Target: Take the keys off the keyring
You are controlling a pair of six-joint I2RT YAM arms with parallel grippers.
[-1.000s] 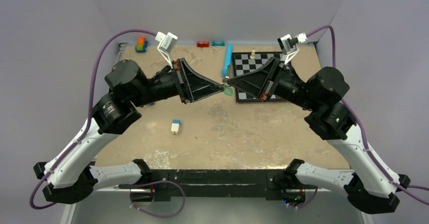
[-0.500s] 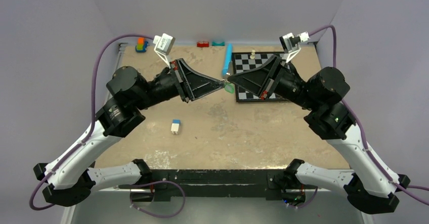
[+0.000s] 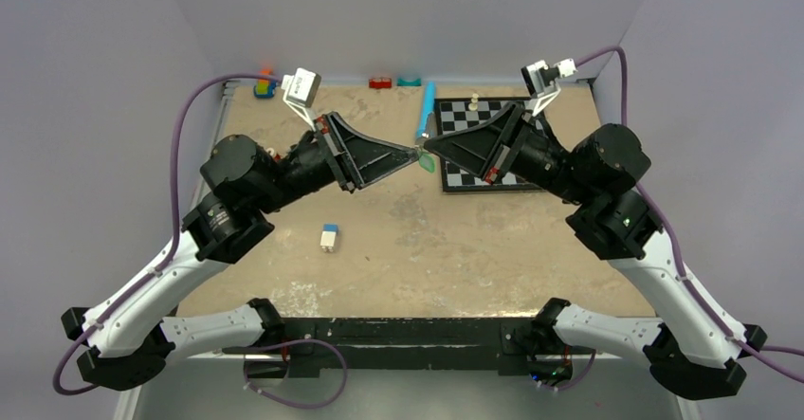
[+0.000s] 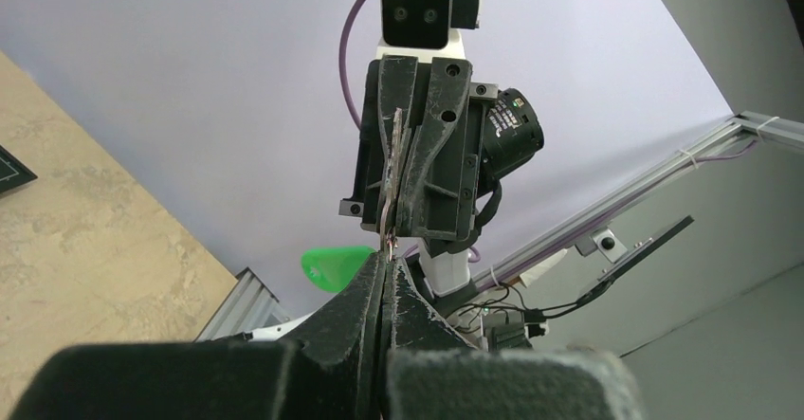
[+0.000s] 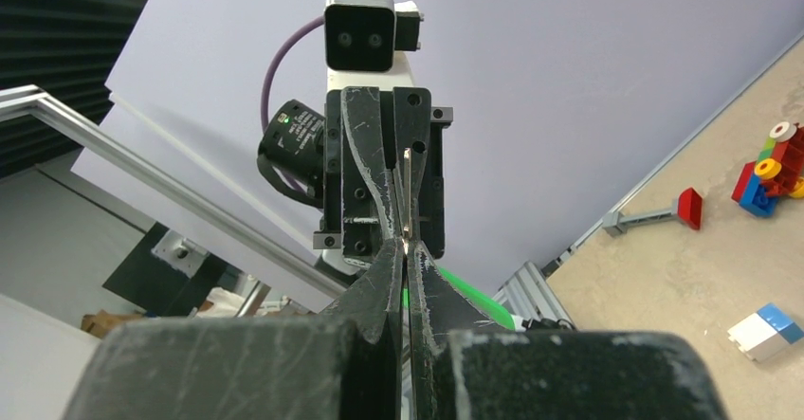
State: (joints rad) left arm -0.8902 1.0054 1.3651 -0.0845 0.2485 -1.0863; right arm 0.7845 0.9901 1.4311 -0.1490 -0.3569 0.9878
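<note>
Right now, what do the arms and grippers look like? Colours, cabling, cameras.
Left arm and right arm match: white links, black joint housings. Left gripper and right gripper are black, wedge-shaped, with scuffed fingers and red bits at the root. A white-grey camera sits on each wrist; a purple cable runs to each.

- Keys (image 3: 428,162): smooth green plastic, with a thin sliver of bright metal.
- Left gripper (image 3: 417,155) and right gripper (image 3: 426,146): matt black plastic, scuffed with pale scratches.
- Table (image 3: 474,249): rough, mottled tan top, worn pale in patches.
- Block (image 3: 329,238), at 7 o'clock from keys: smooth blue-and-white plastic.
</note>
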